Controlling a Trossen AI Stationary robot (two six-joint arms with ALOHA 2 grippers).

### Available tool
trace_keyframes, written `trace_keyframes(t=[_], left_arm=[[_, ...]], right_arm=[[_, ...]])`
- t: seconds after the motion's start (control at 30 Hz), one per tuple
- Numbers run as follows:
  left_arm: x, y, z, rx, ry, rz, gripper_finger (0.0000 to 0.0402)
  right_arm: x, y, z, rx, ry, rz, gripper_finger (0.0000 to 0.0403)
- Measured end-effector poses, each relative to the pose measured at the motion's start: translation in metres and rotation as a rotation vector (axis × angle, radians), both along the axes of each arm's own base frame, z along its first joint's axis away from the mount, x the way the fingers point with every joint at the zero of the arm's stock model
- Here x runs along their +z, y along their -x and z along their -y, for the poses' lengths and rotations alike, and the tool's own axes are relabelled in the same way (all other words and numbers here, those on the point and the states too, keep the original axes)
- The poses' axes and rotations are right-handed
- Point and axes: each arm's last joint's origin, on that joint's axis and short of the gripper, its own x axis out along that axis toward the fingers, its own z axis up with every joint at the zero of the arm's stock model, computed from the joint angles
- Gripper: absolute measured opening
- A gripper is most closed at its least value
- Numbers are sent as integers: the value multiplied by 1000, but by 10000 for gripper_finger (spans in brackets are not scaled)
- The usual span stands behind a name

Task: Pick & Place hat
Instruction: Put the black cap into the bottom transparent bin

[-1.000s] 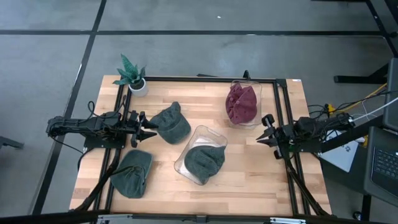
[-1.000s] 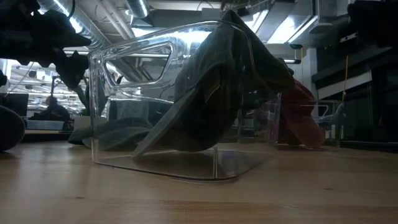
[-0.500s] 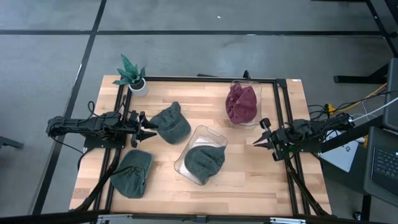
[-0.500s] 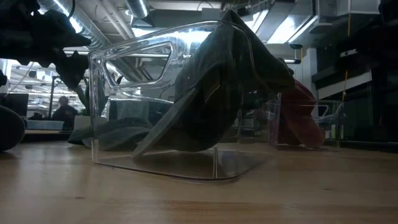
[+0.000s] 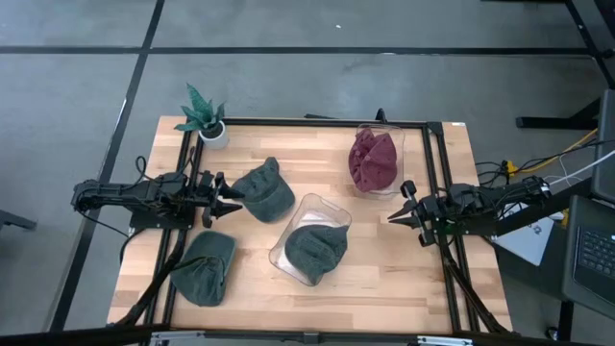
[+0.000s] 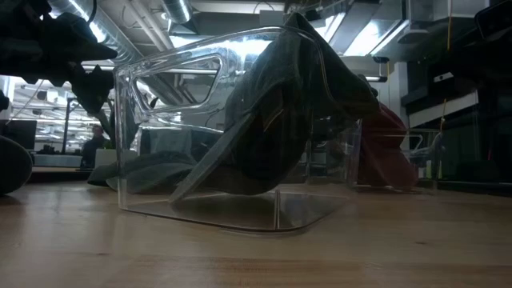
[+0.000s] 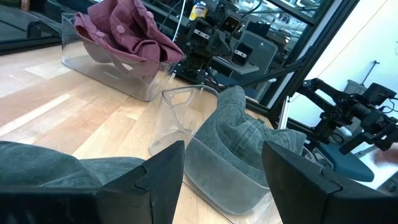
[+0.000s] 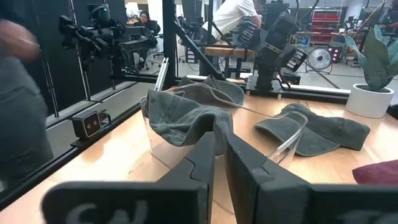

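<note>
One green hat [image 5: 264, 189] lies flat on the table just in front of my left gripper [image 5: 231, 199], which is open and level; its edge shows in the left wrist view [image 7: 43, 171] below the open fingers. A second green hat [image 5: 205, 267] lies near the front left. A third green hat [image 5: 315, 252] sits in a tilted clear bin [image 6: 200, 136], draped over its rim [image 8: 186, 115]. A maroon hat [image 5: 375, 159] fills another clear bin at the far right. My right gripper [image 5: 394, 217] is shut, level, pointing at the green hat's bin [image 8: 219, 158].
A small potted plant [image 5: 204, 117] stands at the far left corner. Black frame rails [image 5: 434, 173] run along the table's left, right and far sides. Bare wood lies along the near edge [image 5: 384, 288]. People and equipment show in the room behind.
My right gripper has tipped to level and its fingertips have crept a little toward the table's middle, staying shut. The hats and bins have not moved.
</note>
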Motion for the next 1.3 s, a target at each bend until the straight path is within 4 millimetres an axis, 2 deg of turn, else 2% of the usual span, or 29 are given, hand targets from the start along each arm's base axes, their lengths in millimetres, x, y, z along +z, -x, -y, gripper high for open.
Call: trace_keyframes(t=[0.57,0.87,0.97,1.1,1.3], left_arm=[[1,0,0,-1,12,10,210],[3,0,0,1,281,22,210],[3,0,0,24,318,27,210],[12,0,-4,123,177,82,210],[44,0,-7,212,-164,-73,210]], right_arm=[[0,0,0,0,-1,0,36],[0,0,0,0,0,0,36],[0,0,0,0,-4,-1,36],[0,0,0,0,-2,0,36],[0,0,0,0,-4,-1,36]])
